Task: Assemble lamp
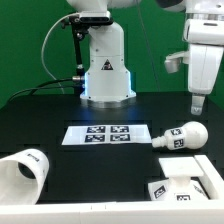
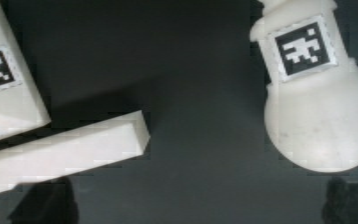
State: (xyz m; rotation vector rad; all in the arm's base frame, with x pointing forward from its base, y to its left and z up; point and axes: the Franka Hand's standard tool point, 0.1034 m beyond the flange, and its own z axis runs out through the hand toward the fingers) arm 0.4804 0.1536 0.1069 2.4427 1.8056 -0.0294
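Exterior view: gripper (image 1: 198, 105) spread wide, empty, above lying bulb (image 1: 183, 135), likely to straddle it; base (image 1: 185, 182) at bulb's six o'clock.

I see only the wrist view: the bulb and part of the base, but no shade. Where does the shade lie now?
Observer: The shade lies on its side near the exterior view's left edge, far from the bulb.
Operator: Does the gripper touch the bulb?
Observer: No. The gripper hangs above the bulb with a clear gap, jaws open.
Operator: What is between the shade and the bulb?
Observer: The marker board lies flat there, and the bulb's narrow end points toward it.
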